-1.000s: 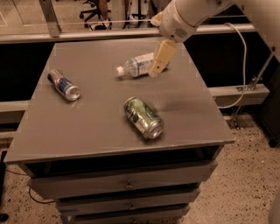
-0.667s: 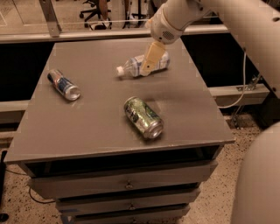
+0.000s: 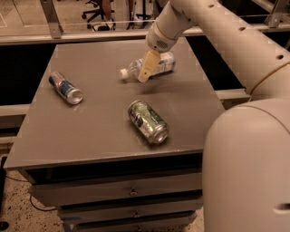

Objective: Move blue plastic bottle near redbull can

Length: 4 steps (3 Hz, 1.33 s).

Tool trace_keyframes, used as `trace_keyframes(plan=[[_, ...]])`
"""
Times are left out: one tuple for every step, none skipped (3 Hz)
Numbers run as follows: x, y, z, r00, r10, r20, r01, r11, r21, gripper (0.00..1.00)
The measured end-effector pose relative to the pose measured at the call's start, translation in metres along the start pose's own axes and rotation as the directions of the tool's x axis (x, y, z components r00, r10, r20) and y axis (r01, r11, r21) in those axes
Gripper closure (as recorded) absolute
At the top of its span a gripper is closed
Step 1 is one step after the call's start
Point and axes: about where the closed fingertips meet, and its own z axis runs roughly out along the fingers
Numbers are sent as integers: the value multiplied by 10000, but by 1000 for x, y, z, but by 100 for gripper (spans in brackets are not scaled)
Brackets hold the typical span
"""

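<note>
The blue plastic bottle [image 3: 159, 65] lies on its side at the back middle of the grey table [image 3: 99, 131], with its white cap pointing left. My gripper [image 3: 146, 70] hangs down from the arm right over the bottle's middle and hides part of its label. The redbull can [image 3: 65, 87] lies on its side at the left of the table, well apart from the bottle.
A fatter green patterned can [image 3: 148, 122] lies on its side near the table's front middle. My arm's large white body [image 3: 247, 163] fills the right foreground. Drawers [image 3: 131, 192] sit under the tabletop. Office chairs [image 3: 97, 9] stand behind a rail at the back.
My gripper has moved left from the bottle's right end to over its middle. The arm's body has swung into the right foreground. The bottle and both cans have not moved.
</note>
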Motion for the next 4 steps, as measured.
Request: trace_keyframes(plan=[[9,-4,23,9993,87,-370,-97,9995,-293,0],[18,-1,33,9984,-30,-567,-4,9983,-590,18],[23,-1,30,9984,-157,-536,122,9978,-650,42],[15,1,16,9989,-392,-237,378,9977,-565,65]])
